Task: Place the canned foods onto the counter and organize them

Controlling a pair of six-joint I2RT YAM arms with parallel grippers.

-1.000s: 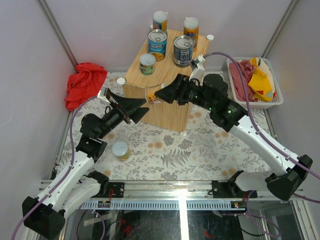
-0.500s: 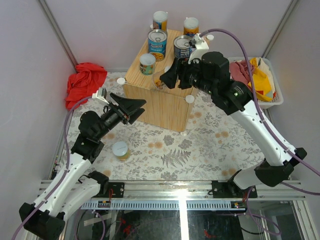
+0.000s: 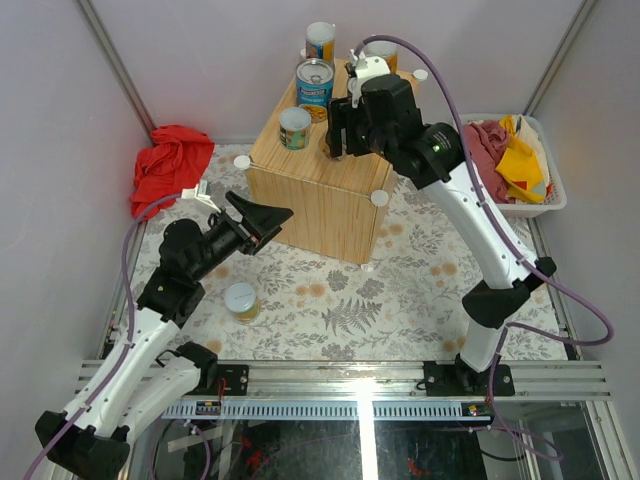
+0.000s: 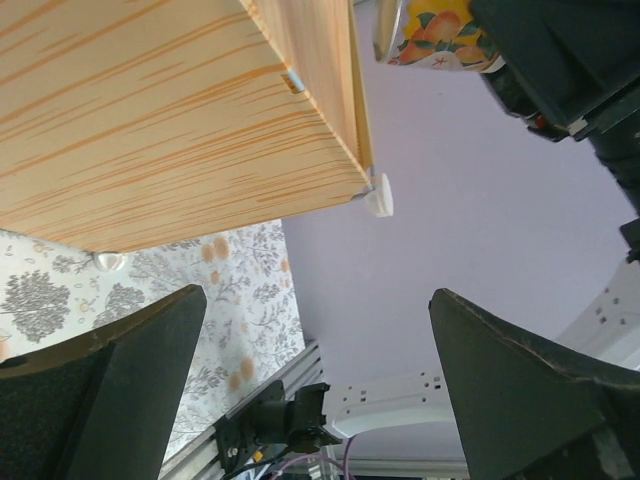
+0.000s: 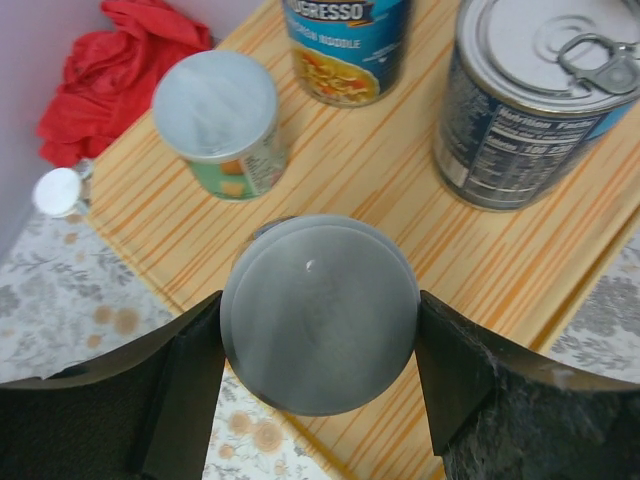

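The right end effector [image 5: 320, 340] grips a can [image 5: 320, 312], with one finger on each side of it. This held can is over the wooden tabletop [image 3: 290, 160], near the front edge. I cannot tell if it touches the wood.

More cans stand on the wood. A green can [image 5: 220, 120] is just beside the held can. A blue can [image 5: 348, 45] and a big can [image 5: 540, 100] stand farther back. Two tall cans [image 3: 320, 42] are at the very back, and one is partly hidden by the right arm.

One last can [image 3: 241, 301] stands down on the flower mat [image 3: 400, 290], close to the left arm.

The left end effector [image 3: 262, 210] is wide open and holds nothing. It is held high, near the front left side of the wood.
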